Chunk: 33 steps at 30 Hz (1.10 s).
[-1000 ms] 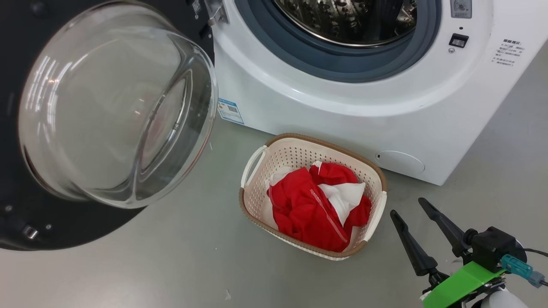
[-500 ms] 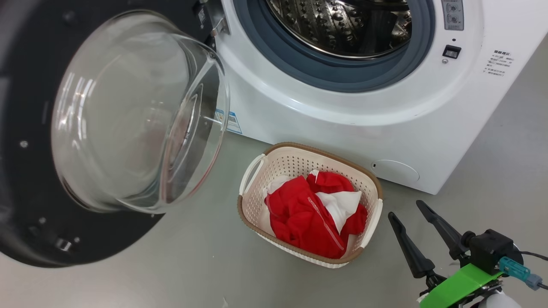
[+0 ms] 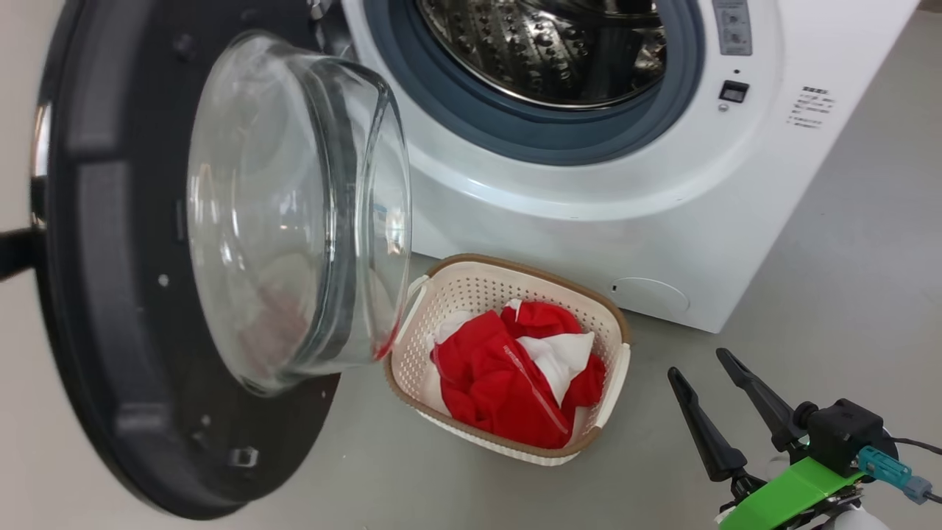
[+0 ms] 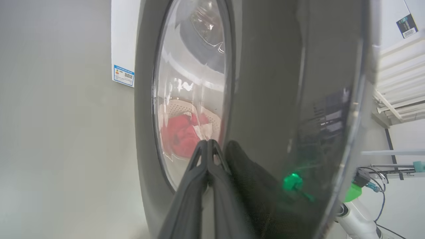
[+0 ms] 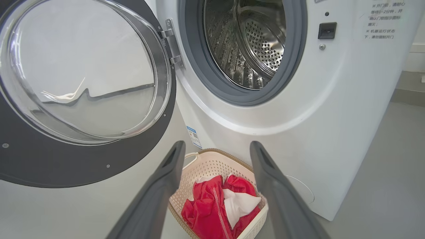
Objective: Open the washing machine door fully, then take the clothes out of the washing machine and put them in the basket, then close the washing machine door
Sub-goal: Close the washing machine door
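Right gripper (image 3: 699, 363) hung spread and empty in the head view, near the basket (image 3: 478, 283) holding the clothes (image 3: 500, 375) on the smooth grey floor (image 3: 846, 258) before the washing machine (image 3: 589, 235); the washing machine door (image 3: 110, 294) stood half open. In the left wrist view, the left gripper (image 4: 208, 143), pinched shut on nothing, lay against the door's glossy outer face, which looked rigid, probably slippery, and best pushed near its free rim. In the right wrist view, the drum (image 5: 252, 46) showed no clothes.
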Motion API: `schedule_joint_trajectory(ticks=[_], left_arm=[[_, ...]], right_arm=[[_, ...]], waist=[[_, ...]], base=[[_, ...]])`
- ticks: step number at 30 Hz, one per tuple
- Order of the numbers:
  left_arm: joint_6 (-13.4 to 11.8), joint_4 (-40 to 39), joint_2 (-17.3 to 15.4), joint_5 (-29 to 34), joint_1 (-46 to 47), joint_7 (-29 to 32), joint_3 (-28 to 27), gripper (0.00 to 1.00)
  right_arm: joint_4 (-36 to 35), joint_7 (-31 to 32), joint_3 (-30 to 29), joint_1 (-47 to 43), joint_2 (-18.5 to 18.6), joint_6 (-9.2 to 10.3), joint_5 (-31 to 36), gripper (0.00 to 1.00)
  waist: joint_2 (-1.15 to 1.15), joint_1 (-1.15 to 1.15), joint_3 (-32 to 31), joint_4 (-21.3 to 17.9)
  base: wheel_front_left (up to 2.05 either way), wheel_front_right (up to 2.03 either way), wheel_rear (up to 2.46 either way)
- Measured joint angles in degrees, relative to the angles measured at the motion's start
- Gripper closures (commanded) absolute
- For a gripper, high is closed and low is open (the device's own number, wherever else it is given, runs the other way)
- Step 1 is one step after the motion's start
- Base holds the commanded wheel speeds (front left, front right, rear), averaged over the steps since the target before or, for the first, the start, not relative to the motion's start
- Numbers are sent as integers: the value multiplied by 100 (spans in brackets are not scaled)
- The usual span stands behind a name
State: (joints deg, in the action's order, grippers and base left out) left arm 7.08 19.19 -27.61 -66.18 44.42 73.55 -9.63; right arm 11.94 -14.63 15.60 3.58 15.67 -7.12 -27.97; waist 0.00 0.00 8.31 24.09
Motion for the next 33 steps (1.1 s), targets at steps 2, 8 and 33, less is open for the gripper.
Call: schedule_joint_trajectory(ticks=[2,8,33], left_arm=[[0,-166,5,-147,-63,-1,105,100],[0,-641,67,-423,-234,-233,513,100],[0,-747,385,-286,-183,-2757,2024,100]], right_arm=[[0,0,-9,-1,-19,0,3,0],[-3,0,-60,-34,-80,0,33,0],[-45,0,-353,-66,-278,0,33,0]], waist=[[0,0,-22,-78],[0,0,-89,-336],[0,0,-73,-1553]], base=[[0,0,0],[0,0,0],[0,0,0]])
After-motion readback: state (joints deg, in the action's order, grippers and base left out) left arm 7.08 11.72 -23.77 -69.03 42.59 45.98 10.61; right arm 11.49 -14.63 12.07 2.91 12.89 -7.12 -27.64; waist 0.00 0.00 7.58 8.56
